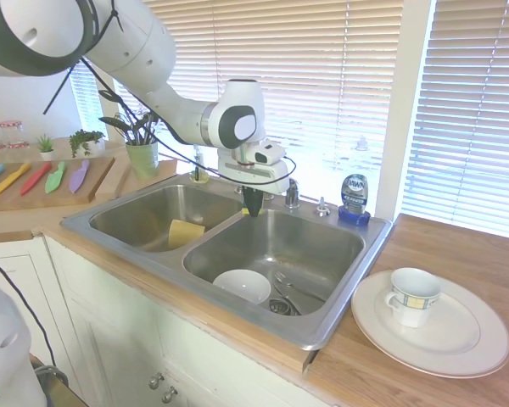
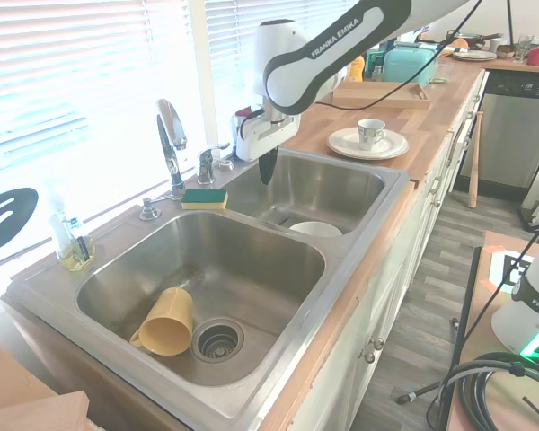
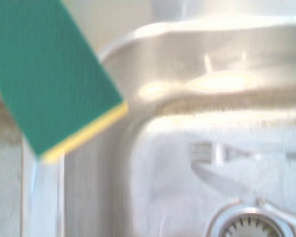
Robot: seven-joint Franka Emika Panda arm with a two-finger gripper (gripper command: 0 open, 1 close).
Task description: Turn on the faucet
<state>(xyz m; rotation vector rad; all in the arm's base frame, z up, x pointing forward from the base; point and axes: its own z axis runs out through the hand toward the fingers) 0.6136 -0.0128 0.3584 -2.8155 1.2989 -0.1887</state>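
Sunlit white blinds [image 1: 339, 76] behind a wooden countertop [image 1: 458, 254], white cabinets [image 1: 119, 339].

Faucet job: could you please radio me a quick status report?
Gripper shut, empty, hanging over the sink's back edge. Faucet untouched, lever beside the gripper, no water visible. Sponge sits on the rim near the spout base, clear of the lever.
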